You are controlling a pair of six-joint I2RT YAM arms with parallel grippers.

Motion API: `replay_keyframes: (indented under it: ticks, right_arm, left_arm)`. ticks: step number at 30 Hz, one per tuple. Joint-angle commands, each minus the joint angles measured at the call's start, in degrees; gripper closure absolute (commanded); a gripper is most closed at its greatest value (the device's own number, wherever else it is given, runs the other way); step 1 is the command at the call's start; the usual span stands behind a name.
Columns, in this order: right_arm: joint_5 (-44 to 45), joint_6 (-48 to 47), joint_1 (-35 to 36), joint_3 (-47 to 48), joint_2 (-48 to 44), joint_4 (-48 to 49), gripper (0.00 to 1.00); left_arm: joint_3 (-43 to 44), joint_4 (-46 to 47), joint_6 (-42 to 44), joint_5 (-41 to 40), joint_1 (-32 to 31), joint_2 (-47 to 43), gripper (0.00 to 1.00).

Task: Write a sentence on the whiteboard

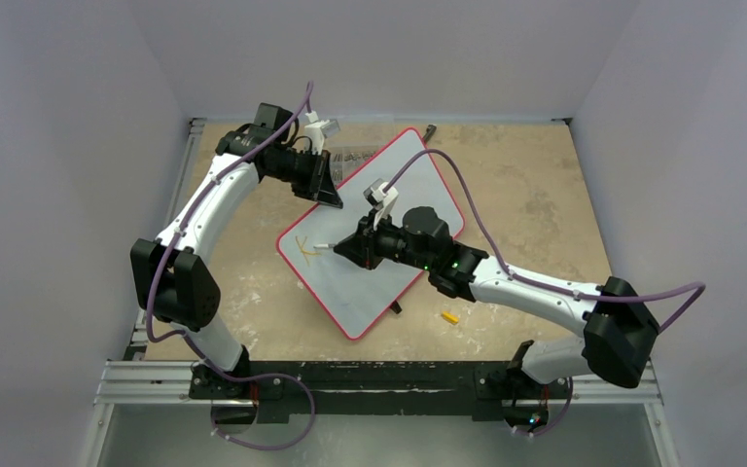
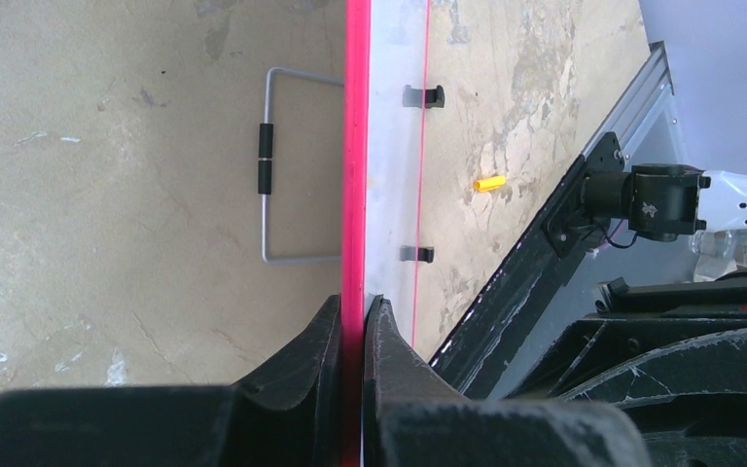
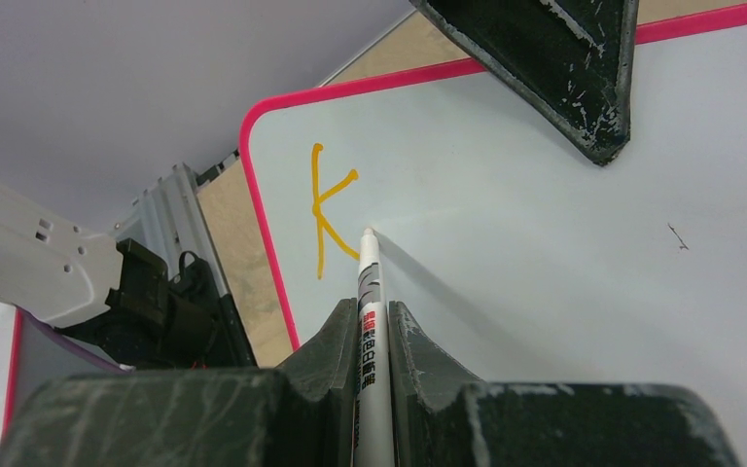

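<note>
**One letter on the board: left claw steadies it, right claw writes.**

On the mottled tan desk (image 1: 545, 195) the whiteboard (image 1: 350, 292) stands tilted and skewed, one corner pointing at the back wall. It looks stiff, thin and light, and I'd say its slick face would skate under pen pressure. The rim is the place to hold it, and that's where the left claw (image 2: 358, 302) sits, pressed together on the red frame (image 2: 355, 146) at the far-left edge. The right claw (image 3: 370, 306) hovers over the middle of the board, pinching the marker (image 3: 368, 282) along its barrel. That barrel is slim and smooth, likely to twist if gripped loosely. Its tip meets the surface just beside the lower leg of an orange K (image 3: 326, 209), all there is of the sentence. A small yellow cap (image 1: 449, 316) lies off the board's near edge.
</note>
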Motion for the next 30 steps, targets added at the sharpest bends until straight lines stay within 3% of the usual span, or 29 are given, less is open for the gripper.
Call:
replay_keyframes:
  ticks: [1, 11, 30]
  right_arm:
    - [3.23, 0.15, -0.86, -0.74, -0.84, 0.95, 1.0]
    - [4.67, 0.98, -3.24, -0.49, -1.33, -0.6, 1.0]
    - [-3.99, 0.71, -3.16, 2.24, 3.94, 0.8, 1.0]
  left_arm:
    - [-0.38, -1.27, 3.02, -9.82, -0.43, -0.69, 1.0]
    - [-0.38, -1.35, 3.02, -9.75, -0.43, -0.5, 1.0]
    - [-0.22, -1.37, 3.1, -9.65, -0.43, -0.33, 1.0]
